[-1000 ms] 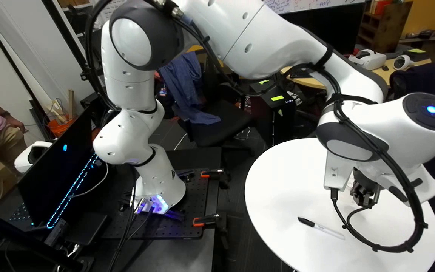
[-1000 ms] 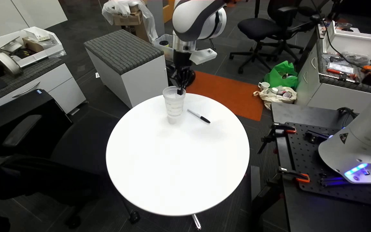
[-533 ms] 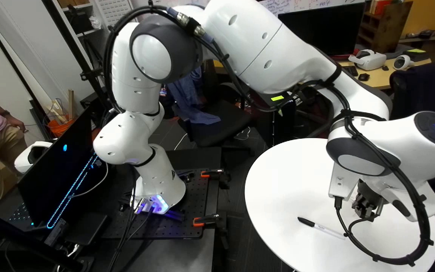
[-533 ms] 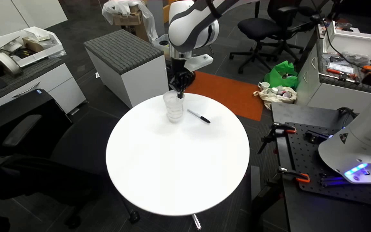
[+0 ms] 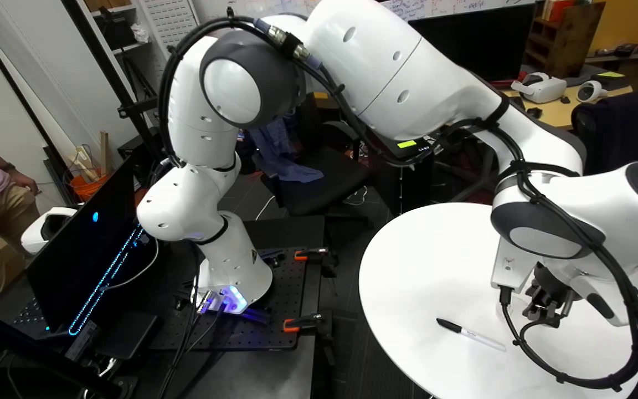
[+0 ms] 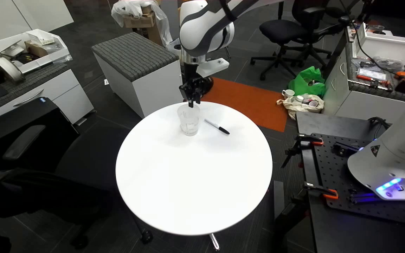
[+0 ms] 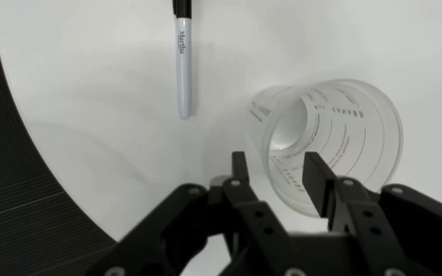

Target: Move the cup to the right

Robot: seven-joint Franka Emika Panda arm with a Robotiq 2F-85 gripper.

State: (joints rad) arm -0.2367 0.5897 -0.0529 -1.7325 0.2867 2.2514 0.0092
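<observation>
The clear tapered cup [image 6: 189, 121] stands upright near the far edge of the round white table in an exterior view. In an exterior view it is faint and mostly hidden behind the gripper and cable [image 5: 503, 310]. In the wrist view the cup [image 7: 353, 142] shows its open mouth and printed marks. My gripper [image 7: 275, 165] is open. One finger is outside the cup's rim and the other over its mouth, with the rim wall between them and gaps on both sides. The gripper also shows at the rim in both exterior views [image 6: 194, 102] [image 5: 545, 310].
A black-capped white marker [image 6: 217, 126] lies on the white table [image 6: 192, 182] beside the cup; it also shows in the wrist view [image 7: 183, 69]. The table's curved edge is near the cup. A grey-topped cabinet [image 6: 135, 52] stands behind the table. A cable loop hangs from the wrist [image 5: 612, 343].
The cup has come down onto the table in an exterior view. The arm has lowered and shifted slightly. The fingers, earlier close together at the rim, are now apart.
</observation>
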